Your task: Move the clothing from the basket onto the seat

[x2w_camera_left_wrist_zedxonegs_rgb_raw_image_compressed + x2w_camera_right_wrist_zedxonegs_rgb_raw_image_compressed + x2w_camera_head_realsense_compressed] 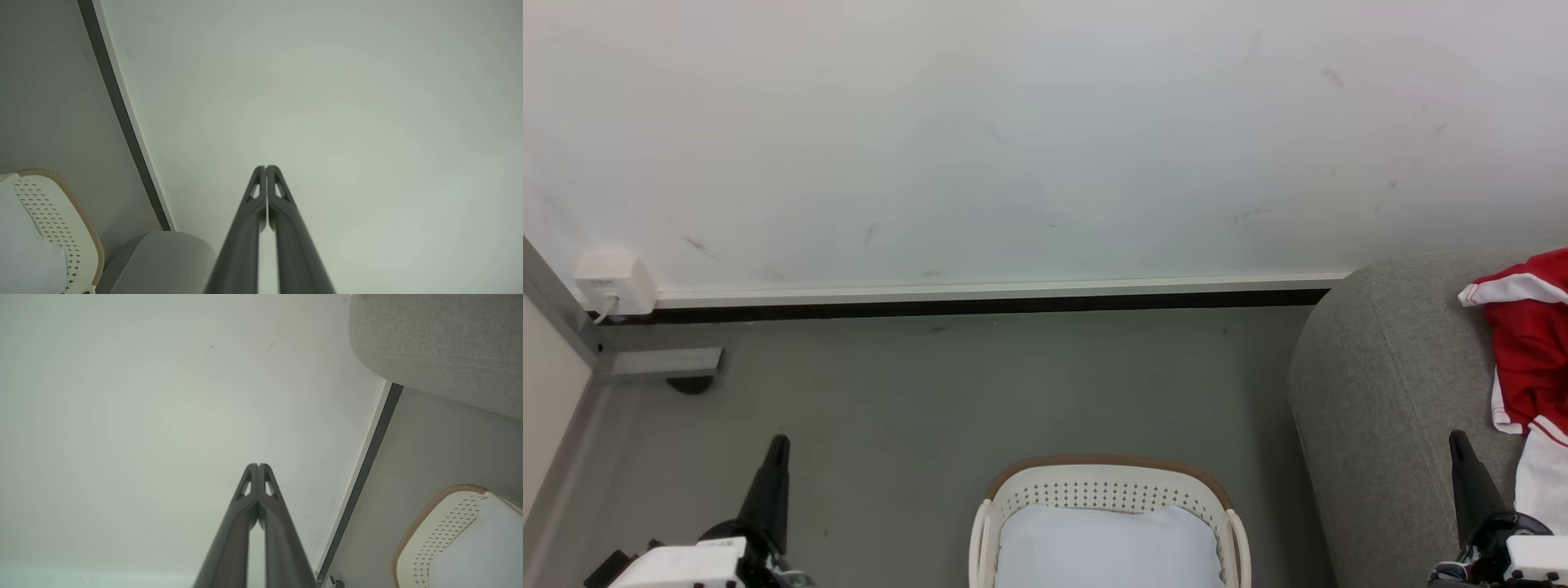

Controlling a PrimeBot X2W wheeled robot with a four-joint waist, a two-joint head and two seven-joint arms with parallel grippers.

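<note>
Item 1. Bright red soft fabric clothing (1531,343) with white stripe trim and a white panel below, bunched and creased. Lying on the large light-grey upholstered seat (1380,392), behind its broad rounded arm, at 3 o'clock in the head view.

Item 2. Small cream-white perforated plastic basket (1013,498) with brown rim band, on the grey floor (915,392) at 6 o'clock, just beside the seat's arm. Holding a pale flat white lining pad (1107,547).

Item 3. Right end effector (1455,437), two long dark fingers pressed tip to tip, gripping nothing. Clothing near it at 1 o'clock, apart from the fingers. Basket at 9 o'clock from it, well apart.

Item 4. Left end effector (780,441), fingers likewise fully together and holding nothing. Basket at 3 o'clock from it; clothing far across at 2 o'clock.

Item 5. White scuffed wall (1013,147) with dark skirting strip, small white socket box (613,282) at 9 o'clock.

Limits: clothing cut off by the right frame edge, full extent not visible; basket cut by the bottom edge, near half hidden; garment count impossible to tell.
</note>
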